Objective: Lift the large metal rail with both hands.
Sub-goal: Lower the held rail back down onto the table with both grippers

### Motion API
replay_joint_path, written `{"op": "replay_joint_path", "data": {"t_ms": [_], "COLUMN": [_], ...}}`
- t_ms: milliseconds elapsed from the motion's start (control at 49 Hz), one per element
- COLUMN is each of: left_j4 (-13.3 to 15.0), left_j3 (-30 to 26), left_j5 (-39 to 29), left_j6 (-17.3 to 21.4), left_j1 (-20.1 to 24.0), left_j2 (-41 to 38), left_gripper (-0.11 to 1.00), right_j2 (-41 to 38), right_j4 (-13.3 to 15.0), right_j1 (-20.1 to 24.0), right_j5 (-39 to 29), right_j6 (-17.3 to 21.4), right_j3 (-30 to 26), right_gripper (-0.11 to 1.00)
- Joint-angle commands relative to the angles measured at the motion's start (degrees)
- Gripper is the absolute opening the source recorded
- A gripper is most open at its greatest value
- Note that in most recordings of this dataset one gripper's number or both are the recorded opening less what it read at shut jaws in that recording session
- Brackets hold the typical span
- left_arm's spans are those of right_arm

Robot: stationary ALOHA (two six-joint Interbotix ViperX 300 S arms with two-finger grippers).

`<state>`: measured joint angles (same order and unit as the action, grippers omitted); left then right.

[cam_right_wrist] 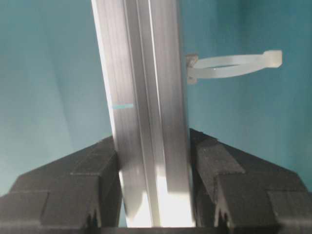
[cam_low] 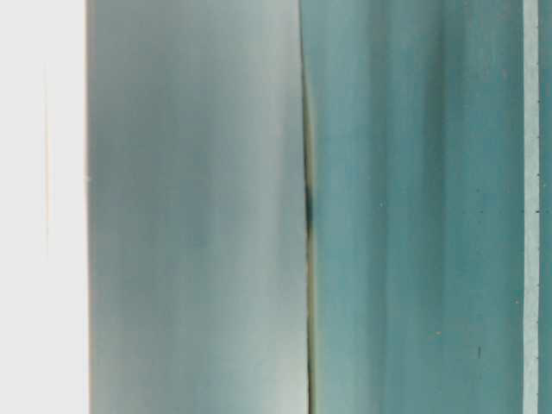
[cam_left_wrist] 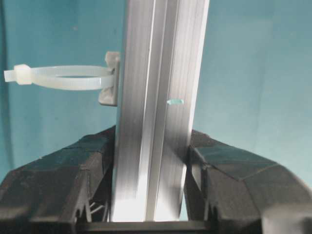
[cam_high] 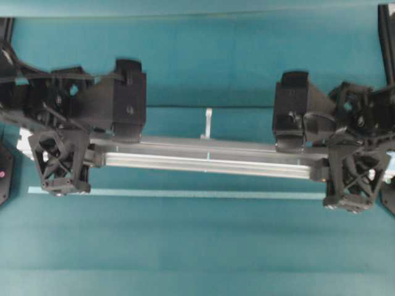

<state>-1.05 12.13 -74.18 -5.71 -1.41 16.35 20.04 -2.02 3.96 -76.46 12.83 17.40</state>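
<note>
The large metal rail [cam_high: 210, 159] is a long silver grooved bar running left to right across the teal table. My left gripper [cam_high: 83, 154] is shut on its left end and my right gripper [cam_high: 330, 161] is shut on its right end. In the left wrist view the rail [cam_left_wrist: 156, 97] stands between both black fingers [cam_left_wrist: 87, 170], which press its sides. The right wrist view shows the same: the rail [cam_right_wrist: 146, 73] is clamped between the fingers [cam_right_wrist: 229, 180]. A pale cable-tie loop [cam_left_wrist: 58, 78] [cam_right_wrist: 234, 63] sticks out from one edge of the rail [cam_high: 208, 123]. A shadow lies under the rail.
A thin pale teal-grey strip [cam_high: 185, 193] lies flat on the table just in front of the rail. It also shows at the right edge of the table-level view [cam_low: 530, 207]. That view is otherwise filled by a white band, a blurred grey surface [cam_low: 198, 216] and the teal table. Black arm bases stand at both table sides.
</note>
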Motion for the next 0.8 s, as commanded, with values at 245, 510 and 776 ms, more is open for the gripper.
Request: {"op": "replay_joint_path", "data": {"t_ms": [245, 510, 776], "left_j4": [-0.26, -0.26, -0.26], "left_j3": [12.48, 22.24, 27.25], "left_j5": [12.83, 20.65, 28.65], "left_j6": [-0.35, -0.97, -1.14], "left_j1": [2.46, 2.55, 2.46], "left_j2": [3.52, 2.81, 0.7], "left_gripper": [0.36, 0.36, 0.36], "right_j2": [-0.7, -2.64, -5.45], "right_j4": [3.78, 4.31, 4.31], "right_j1": [-0.7, -1.49, -1.49], "right_j5": [8.7, 17.67, 26.81], "right_j6": [0.62, 0.18, 0.09], "right_j3": [9.58, 15.82, 21.36], "right_gripper": [0.39, 0.39, 0.39]}}
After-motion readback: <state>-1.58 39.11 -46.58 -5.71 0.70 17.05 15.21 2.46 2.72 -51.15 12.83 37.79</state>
